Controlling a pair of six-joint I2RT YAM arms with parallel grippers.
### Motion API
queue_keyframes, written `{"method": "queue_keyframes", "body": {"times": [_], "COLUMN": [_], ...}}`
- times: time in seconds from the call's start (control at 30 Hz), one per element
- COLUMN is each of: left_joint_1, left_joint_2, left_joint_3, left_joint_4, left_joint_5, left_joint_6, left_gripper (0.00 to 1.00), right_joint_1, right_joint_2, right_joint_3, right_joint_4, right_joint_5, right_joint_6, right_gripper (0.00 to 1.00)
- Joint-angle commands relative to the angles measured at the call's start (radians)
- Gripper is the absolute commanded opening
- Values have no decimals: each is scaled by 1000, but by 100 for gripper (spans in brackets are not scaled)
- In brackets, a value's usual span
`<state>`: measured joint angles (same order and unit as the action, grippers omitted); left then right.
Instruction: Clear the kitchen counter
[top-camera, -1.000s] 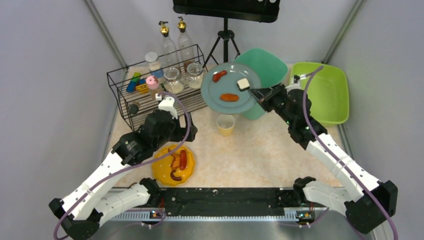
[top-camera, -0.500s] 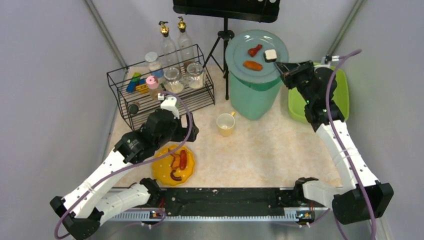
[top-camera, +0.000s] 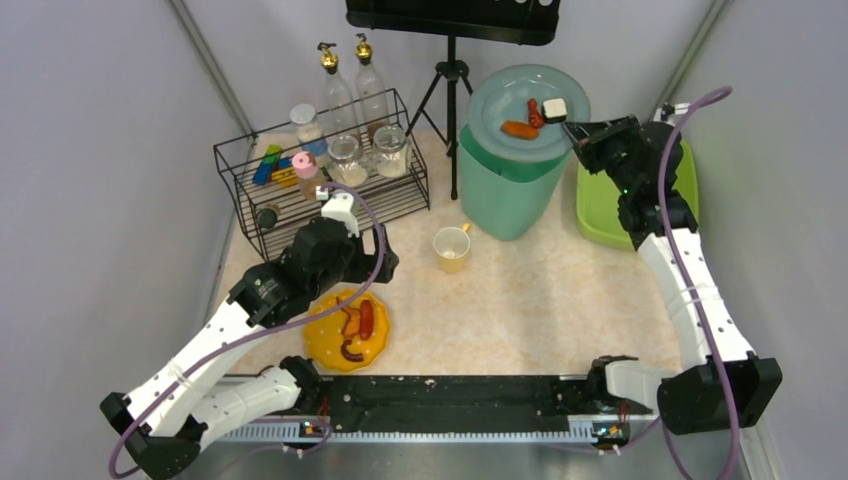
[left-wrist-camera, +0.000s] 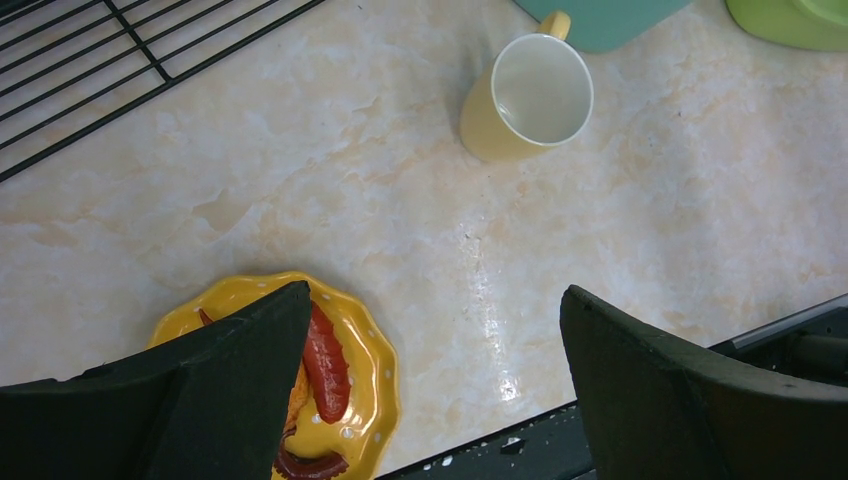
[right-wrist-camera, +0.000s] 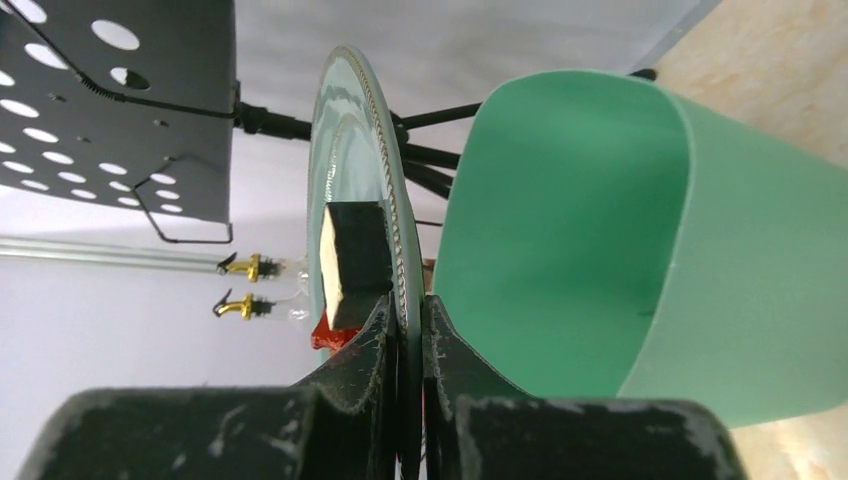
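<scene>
Right gripper (right-wrist-camera: 405, 300): we are seeing it pinching the rim of a teal plate (top-camera: 503, 98) over the mouth of the green bin (top-camera: 500, 195). Sausage bits (top-camera: 520, 129) and a pale cube (top-camera: 553, 107) are sitting on that plate (close to the grip). Left gripper (left-wrist-camera: 435, 300) is hanging spread wide above a yellow plate (left-wrist-camera: 375, 372) of sausages (left-wrist-camera: 325, 365). The counter (top-camera: 540, 290) is lying beneath both arms, carrying a yellow mug (left-wrist-camera: 520, 100).
</scene>
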<state>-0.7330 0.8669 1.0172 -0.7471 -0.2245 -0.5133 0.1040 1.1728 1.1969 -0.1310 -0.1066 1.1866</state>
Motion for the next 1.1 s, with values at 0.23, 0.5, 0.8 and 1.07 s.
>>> {"method": "queue_keyframes", "body": {"times": [0.23,0.5,0.8,1.07], "left_joint_1": [0,0,0,0], "left_joint_2": [1,0,-3,-6], "left_joint_3": [-16,-23,-43,-48], "left_joint_4": [71,77,86,86], "left_joint_5": [20,34,52,56], "left_joint_6": [12,12,9,11], "left_gripper": [99,99,99,99], "right_joint_1": [-37,-36,-36,-36], "right_joint_2": [26,74,127,207], "right_joint_3": [191,244,314,388], "right_joint_4": [44,-22,-82,-82], "right_joint_5": [68,102,149,110], "right_joint_6": [-130,-263,-386,-508], "right_gripper": [0,0,0,0]}}
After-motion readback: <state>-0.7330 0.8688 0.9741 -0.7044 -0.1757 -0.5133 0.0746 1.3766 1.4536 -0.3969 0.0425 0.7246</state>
